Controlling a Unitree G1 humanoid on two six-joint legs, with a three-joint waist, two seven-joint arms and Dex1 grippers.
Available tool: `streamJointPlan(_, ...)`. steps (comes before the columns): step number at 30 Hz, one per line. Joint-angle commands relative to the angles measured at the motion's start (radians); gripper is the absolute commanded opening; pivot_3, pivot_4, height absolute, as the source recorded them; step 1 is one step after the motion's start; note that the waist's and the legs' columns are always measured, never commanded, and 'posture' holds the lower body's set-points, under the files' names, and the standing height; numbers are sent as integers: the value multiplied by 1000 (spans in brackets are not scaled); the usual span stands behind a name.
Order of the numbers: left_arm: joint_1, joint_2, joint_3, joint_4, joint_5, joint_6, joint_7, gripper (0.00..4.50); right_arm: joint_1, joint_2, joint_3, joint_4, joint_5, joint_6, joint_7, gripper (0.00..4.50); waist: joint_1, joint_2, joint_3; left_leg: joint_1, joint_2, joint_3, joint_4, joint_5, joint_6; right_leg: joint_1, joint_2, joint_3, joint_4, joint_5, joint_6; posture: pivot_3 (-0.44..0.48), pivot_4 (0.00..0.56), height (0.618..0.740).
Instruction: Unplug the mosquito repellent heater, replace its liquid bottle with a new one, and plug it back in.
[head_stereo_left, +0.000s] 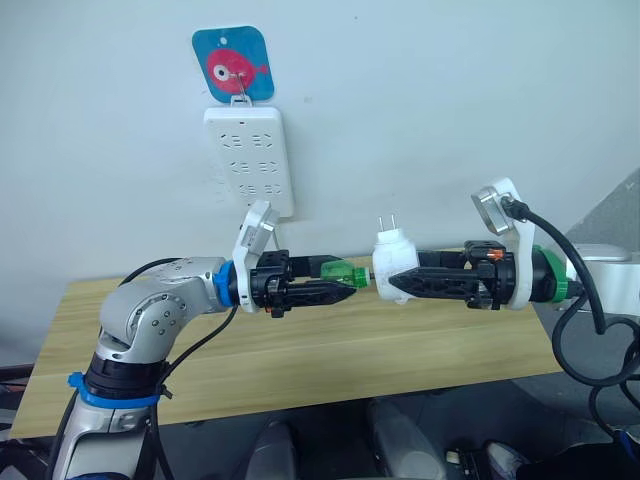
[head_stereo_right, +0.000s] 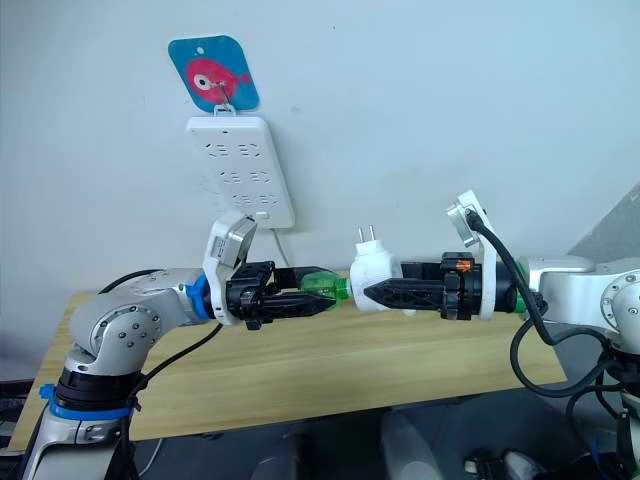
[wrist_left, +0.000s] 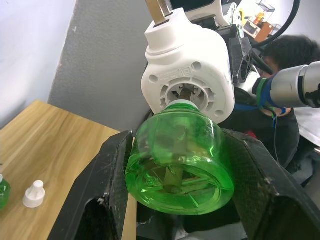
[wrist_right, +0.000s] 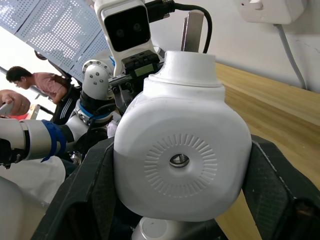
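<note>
Counting from the left, two arms, one green liquid bottle (head_stereo_left: 340, 271), one mosquito repellent heater (head_stereo_left: 394, 262) and one white power strip (head_stereo_left: 250, 158) were on show, all above one wooden table (head_stereo_left: 300, 355). A loose white cap (wrist_left: 34, 194) lay on that table, with part of another green bottle (wrist_left: 3, 190) beside it. Reaching level over the table from the left, the left gripper (head_stereo_left: 345, 278) was clamped on the liquid bottle, its two black fingers (wrist_left: 107, 190) pressed to the bottle's sides. The bottle's neck sat just short of the heater's underside socket. Coming level from the right, the right gripper (head_stereo_left: 392, 284) clasped the heater by its flanks, vent hole facing the wrist, two prongs pointing up, clear above the table.
</note>
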Motion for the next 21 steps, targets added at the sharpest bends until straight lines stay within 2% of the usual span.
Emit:
streamJointPlan(1, -7, -20, 15, -27, -18, -12, 22, 2383, -2, -4, -15, -19, 20, -11, 19, 3029, 0, 0, 0, 0, 0, 0, 0, 0, 0, 0, 0, 0, 0, 0, 0, -175, 136, 740)
streamJointPlan(11, -16, -28, 46, -43, -93, 47, 41, 2383, 5, 8, -3, -19, -5, -19, 24, 3029, 0, 0, 0, 0, 0, 0, 0, 0, 0, 0, 0, 0, 1, 0, 0, -169, 135, 740)
streamJointPlan(21, -14, -40, 33, -48, -75, 43, 50, 2383, -17, 49, 19, -42, 16, -34, 5, 3029, 1, 0, 0, 0, 0, 0, 0, 0, 0, 0, 0, 0, 1, 0, 0, -167, 136, 740)
